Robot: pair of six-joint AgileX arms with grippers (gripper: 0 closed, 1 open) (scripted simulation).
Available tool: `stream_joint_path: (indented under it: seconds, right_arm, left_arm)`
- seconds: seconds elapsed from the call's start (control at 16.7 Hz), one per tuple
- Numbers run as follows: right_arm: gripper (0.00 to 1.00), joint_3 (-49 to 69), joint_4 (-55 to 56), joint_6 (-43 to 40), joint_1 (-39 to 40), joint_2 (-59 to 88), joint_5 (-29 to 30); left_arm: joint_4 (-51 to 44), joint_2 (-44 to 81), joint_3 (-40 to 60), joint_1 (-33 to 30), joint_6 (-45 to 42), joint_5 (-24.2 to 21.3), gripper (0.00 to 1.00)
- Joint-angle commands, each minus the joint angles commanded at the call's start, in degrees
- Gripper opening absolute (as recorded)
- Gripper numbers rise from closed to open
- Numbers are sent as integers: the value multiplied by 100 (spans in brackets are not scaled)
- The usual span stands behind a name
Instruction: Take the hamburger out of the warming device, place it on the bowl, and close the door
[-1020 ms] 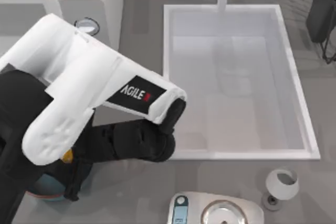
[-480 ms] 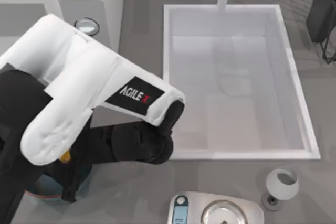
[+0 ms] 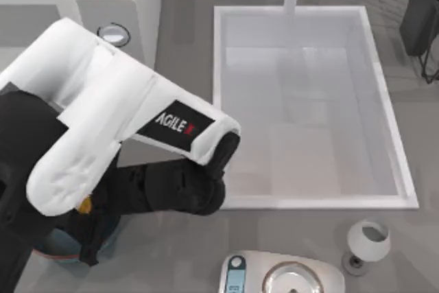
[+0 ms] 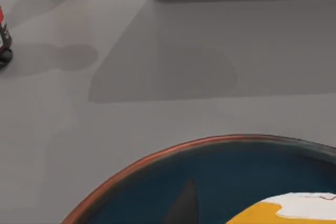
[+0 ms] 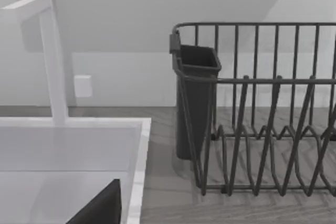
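Left arm (image 3: 103, 142) hangs low over the blue bowl (image 4: 157, 182) at the table's near-left, with the wrapped hamburger (image 4: 286, 211) lying inside the bowl beneath its gripper, jaw state cannot be told; right arm parked by the dish rack (image 5: 262, 119).

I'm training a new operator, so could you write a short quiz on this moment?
1. True or false: in the left wrist view, the hamburger shows against the dark inside of the bowl.
2. In the top view, what stands nearest the white cup? A) a dish rack B) the silver scale C) a bottle
3. Which arm stretches over the bowl at the top view's lower left?

Key: 1 true; 2 B; 3 the left arm.
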State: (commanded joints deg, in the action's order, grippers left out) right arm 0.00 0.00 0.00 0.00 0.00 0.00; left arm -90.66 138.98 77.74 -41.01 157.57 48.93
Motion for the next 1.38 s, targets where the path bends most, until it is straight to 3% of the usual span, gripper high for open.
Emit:
stream_joint_path:
  seconds: [0.12,0.18,0.84,1.14,1.38]
  right_arm:
    - [100,0,0,0,0,0,0]
    - [100,0,0,0,0,0,0]
    - [100,0,0,0,0,0,0]
    - [100,0,0,0,0,0,0]
    - [100,0,0,0,0,0,0]
  left_arm:
    - [0,0,0,0,0,0,98]
    - [0,0,0,0,0,0,100]
    - [-181,-517,-127,0,-184,-50,100]
    - [601,-1911,-1177,490,-1650,-693,100]
    - [1780,-3992,-2502,1136,-3895,-1517,100]
